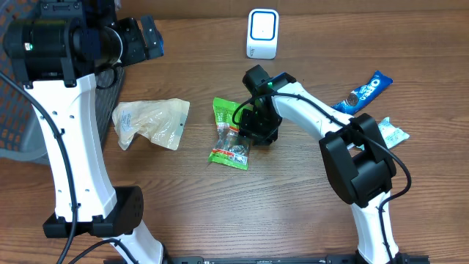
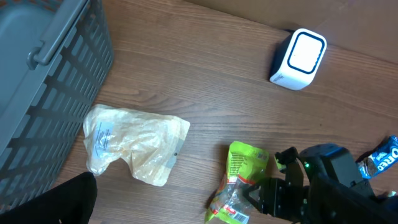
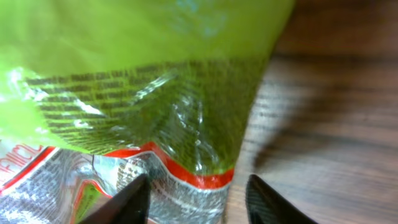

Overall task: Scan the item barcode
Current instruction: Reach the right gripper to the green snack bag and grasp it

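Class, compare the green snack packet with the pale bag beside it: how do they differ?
The green packet is bright with a red band; the pale bag is cream and nearly plain. The green packet is narrower, the pale bag wider. The right gripper is at the green packet; nothing touches the pale bag. Both lie crinkled on the table.

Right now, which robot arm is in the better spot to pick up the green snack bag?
The right, I'd say. The right gripper hangs directly over the green snack bag with its fingers apart. The left gripper is far off, up by the basket.
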